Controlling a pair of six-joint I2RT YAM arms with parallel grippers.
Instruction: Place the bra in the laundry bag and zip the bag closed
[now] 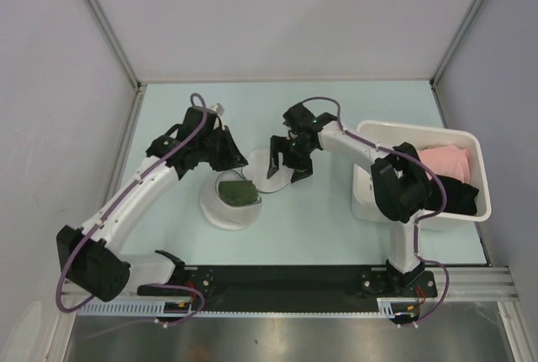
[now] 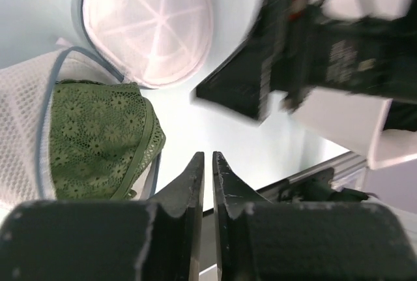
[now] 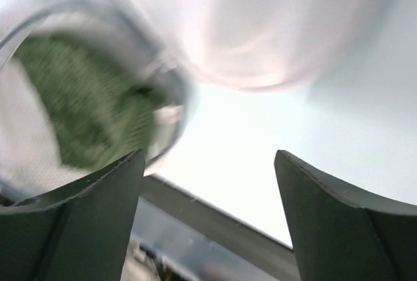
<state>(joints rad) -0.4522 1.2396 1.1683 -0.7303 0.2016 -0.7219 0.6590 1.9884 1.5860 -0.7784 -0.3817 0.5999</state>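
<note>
Pale green table (image 1: pixel 319 228) carries everything. Nearest the arm bases sits the laundry bag (image 1: pixel 214 215), unzipped, with the bra (image 1: pixel 238 191) lying in its near half. Just beyond the bag, the left gripper (image 2: pixel 208 157) is pinched almost together, and the right gripper (image 3: pixel 210 156) is spread wide over the bag's far half. Right of the bag stands a white bin (image 1: pixel 367 202).

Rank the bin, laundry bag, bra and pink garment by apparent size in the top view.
1. white plastic bin
2. laundry bag
3. pink garment
4. bra
</note>
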